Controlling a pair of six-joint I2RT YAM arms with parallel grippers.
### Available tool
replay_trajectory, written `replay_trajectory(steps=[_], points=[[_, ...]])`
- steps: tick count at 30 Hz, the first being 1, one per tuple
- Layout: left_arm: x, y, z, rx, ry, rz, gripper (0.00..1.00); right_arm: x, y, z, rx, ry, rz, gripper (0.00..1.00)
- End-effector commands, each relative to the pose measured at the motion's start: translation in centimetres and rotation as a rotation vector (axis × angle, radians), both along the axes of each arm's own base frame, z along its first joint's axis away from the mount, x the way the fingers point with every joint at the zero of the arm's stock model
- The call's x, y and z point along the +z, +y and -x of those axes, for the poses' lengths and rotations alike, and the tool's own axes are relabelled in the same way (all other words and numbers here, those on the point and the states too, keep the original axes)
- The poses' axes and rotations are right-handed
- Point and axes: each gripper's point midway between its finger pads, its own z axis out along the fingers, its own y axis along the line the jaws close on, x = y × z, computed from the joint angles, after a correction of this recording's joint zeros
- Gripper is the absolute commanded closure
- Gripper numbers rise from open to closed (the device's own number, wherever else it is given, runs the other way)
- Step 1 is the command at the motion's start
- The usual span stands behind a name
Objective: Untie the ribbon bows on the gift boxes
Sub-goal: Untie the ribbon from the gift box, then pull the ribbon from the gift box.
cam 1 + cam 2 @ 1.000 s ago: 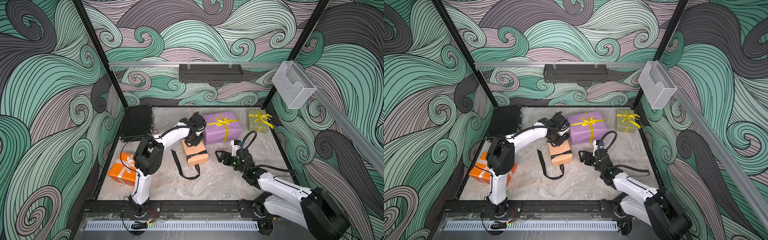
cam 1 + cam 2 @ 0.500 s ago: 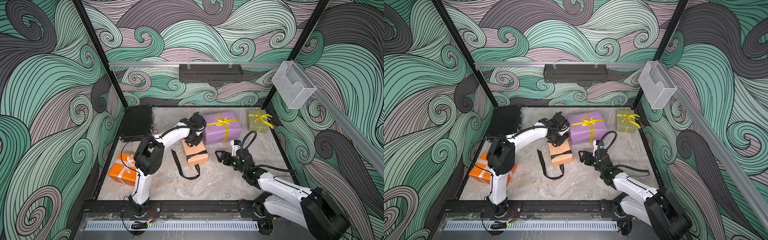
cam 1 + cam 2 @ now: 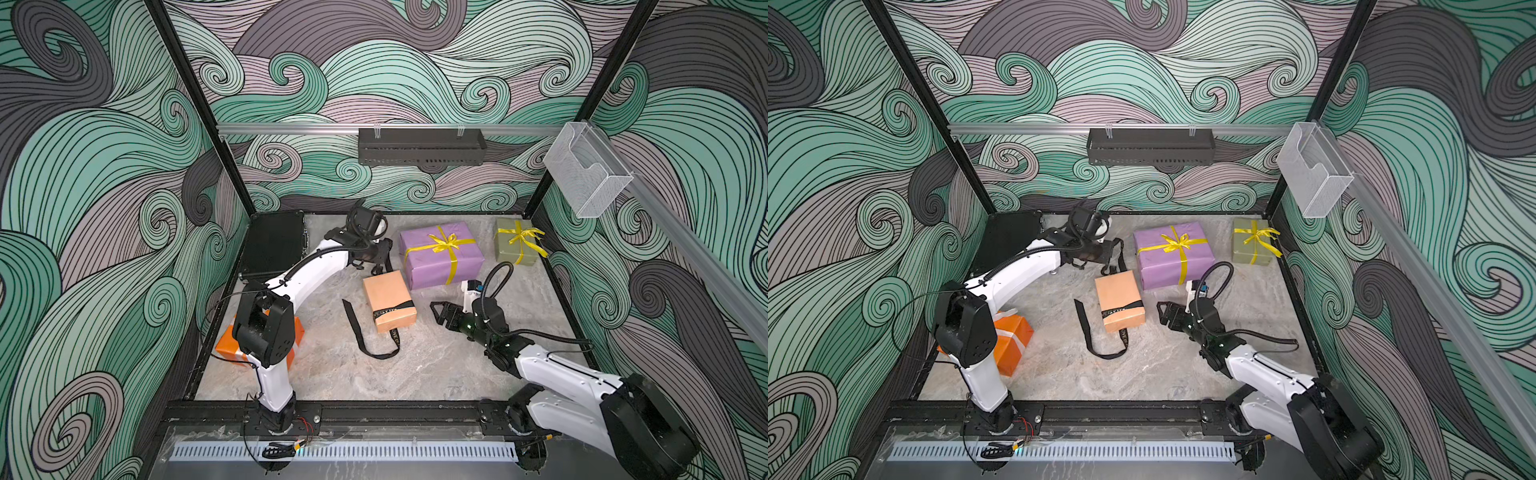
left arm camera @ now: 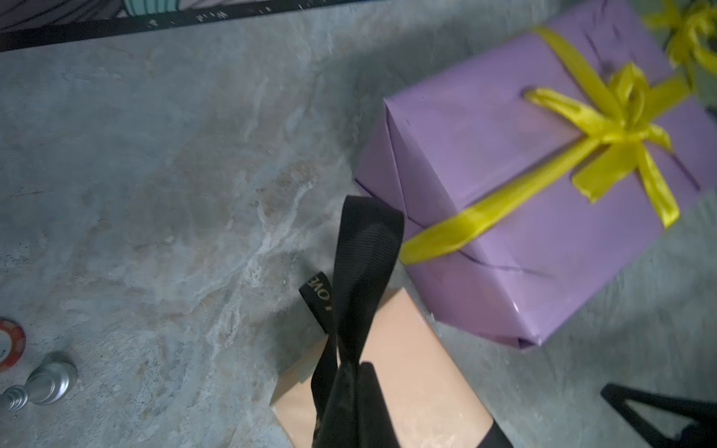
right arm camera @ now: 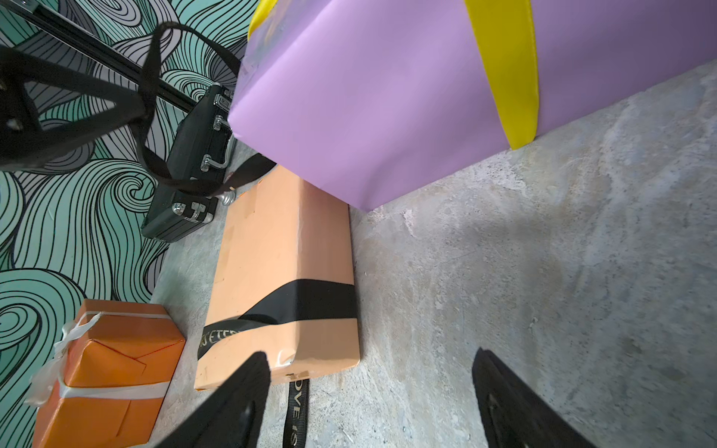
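The tan-peach gift box (image 3: 388, 301) lies mid-table with a black lettered ribbon (image 3: 353, 328) still round its near end, one tail looping over the floor. My left gripper (image 3: 384, 255) hangs just past the box's far edge, shut on the ribbon's other end (image 4: 364, 248), which rises from the box (image 4: 407, 368). My right gripper (image 3: 436, 311) stands open above the floor to the right of the box, fingers (image 5: 240, 403) apart, holding nothing. The purple box (image 3: 440, 253) and olive box (image 3: 515, 247) keep tied yellow bows (image 3: 444, 243). The orange box (image 3: 1013, 336) with white ribbon (image 5: 66, 341) sits behind my left arm.
A black hard case (image 3: 274, 245) lies at the back left corner. A black tray (image 3: 419, 145) hangs on the back wall and a clear holder (image 3: 586, 170) on the right rail. Patterned walls close in three sides.
My left gripper's jaws have closed onto the black ribbon end by the tan-peach box. My left arm has moved up, my right arm has stayed still and the boxes stay where they were.
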Motion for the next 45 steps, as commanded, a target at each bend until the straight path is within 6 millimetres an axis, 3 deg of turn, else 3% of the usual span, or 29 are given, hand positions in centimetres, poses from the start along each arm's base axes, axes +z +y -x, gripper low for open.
replay_trajectory(steps=[1, 6, 12, 17, 21, 23, 26, 29, 32, 37, 41, 45], points=[[0.7, 0.5, -2.2, 0.129, 0.031, 0.157, 1.00, 1.0, 0.3, -0.8, -0.003, -0.016, -0.008, 0.17], [-0.9, 0.3, -4.2, 0.173, 0.126, 0.234, 1.00, 0.7, 0.5, -0.9, 0.000, 0.003, -0.005, 0.17], [-2.6, 0.4, -6.5, 0.226, 0.187, 0.211, 1.00, 0.5, 0.7, -1.0, 0.004, 0.015, -0.001, 0.17], [-3.6, 1.5, -8.0, 0.305, 0.205, 0.213, 0.65, 0.5, 0.7, -1.0, 0.005, 0.023, 0.008, 0.17], [-3.4, 1.9, -8.2, 0.322, 0.192, 0.195, 0.22, 0.6, 0.6, -1.0, -0.001, 0.021, 0.011, 0.16], [-3.0, 2.0, -7.9, 0.319, 0.189, 0.191, 0.09, 0.7, 0.4, -1.1, -0.006, 0.017, 0.015, 0.16], [-1.7, 1.5, -6.9, 0.289, 0.165, 0.190, 0.02, 0.8, 0.2, -1.0, -0.011, 0.015, 0.021, 0.16], [-0.6, 1.0, -5.1, 0.255, 0.149, 0.180, 0.01, 1.1, 0.1, -1.0, -0.011, 0.000, 0.021, 0.16], [0.9, 0.5, -2.0, 0.224, 0.149, 0.117, 0.01, 1.8, -0.3, -0.9, -0.023, -0.021, 0.033, 0.16], [3.6, -0.9, 5.3, 0.055, 0.066, -0.104, 0.01, 2.7, -2.0, -0.2, -0.078, -0.072, 0.037, 0.14], [3.9, -1.0, 11.5, -0.100, 0.049, -0.215, 0.01, 3.8, -3.4, 0.2, -0.128, -0.120, 0.036, 0.15], [3.1, 0.2, 17.4, -0.264, 0.032, -0.284, 0.01, 4.0, -5.2, 0.5, -0.198, -0.131, 0.087, 0.20]])
